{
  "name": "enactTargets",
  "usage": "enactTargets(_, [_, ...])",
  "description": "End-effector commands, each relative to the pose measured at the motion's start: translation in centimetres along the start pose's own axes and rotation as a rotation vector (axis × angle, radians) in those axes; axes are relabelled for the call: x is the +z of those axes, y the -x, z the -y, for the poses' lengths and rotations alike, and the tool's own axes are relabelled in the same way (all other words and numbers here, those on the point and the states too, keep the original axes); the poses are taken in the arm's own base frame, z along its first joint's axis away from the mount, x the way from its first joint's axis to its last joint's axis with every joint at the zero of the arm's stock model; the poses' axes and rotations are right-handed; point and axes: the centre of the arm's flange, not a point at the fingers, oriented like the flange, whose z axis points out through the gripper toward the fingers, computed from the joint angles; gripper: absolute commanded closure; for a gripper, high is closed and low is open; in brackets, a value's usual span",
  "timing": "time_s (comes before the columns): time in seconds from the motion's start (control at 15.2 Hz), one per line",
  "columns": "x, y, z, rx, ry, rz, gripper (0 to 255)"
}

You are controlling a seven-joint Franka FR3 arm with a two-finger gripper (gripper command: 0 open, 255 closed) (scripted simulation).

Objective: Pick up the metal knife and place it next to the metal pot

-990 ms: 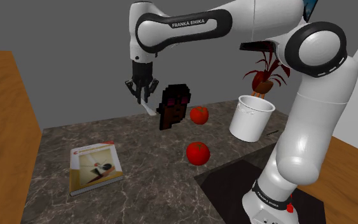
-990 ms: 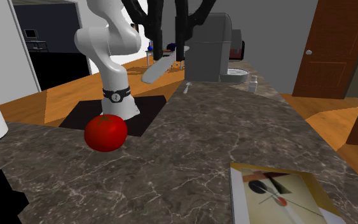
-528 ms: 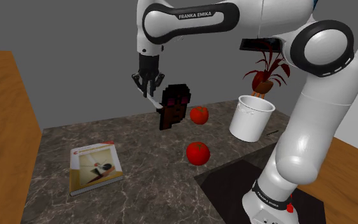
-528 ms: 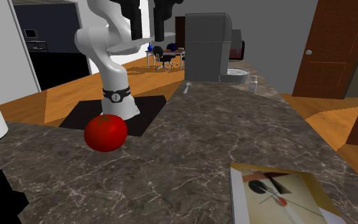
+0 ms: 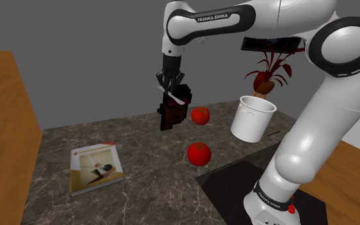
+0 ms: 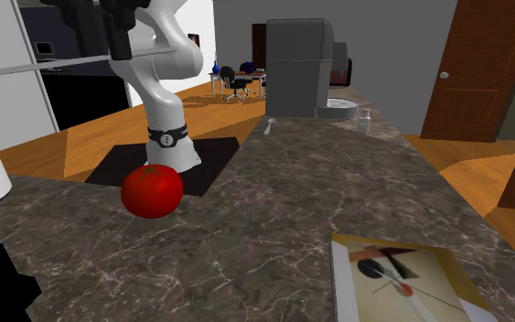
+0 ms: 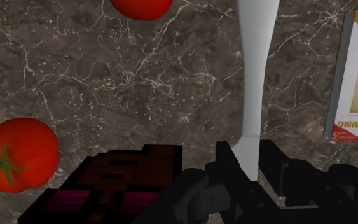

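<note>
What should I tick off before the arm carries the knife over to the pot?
1. Jaws clasp the knife: ok.
2. The knife hangs clear of the countertop: ok.
3. The pot stands upright: ok.
4. Bare countertop beside the pot: ok.
5. Low straight path to the pot: not ok, a tomato lies between.
6. Grip firm enough for the carry: cannot tell.

FRANKA EMIKA (white), on the arm point(image 5: 218, 18)

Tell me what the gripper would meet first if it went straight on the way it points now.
Probably the marbled countertop. The gripper, shut on the knife, hangs close beside the dark blocky object, which it might graze; depth is unclear.
</note>
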Motion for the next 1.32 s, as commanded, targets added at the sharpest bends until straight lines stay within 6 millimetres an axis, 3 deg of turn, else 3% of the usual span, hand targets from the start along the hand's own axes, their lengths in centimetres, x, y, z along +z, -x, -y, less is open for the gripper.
enactTargets(0.0, [-0.2, -0.3, -2.7, -0.001, 0.0, 0.0, 255])
enactTargets(1.25, [0.2, -2.6, -27.7, -0.001, 0.0, 0.0, 255])
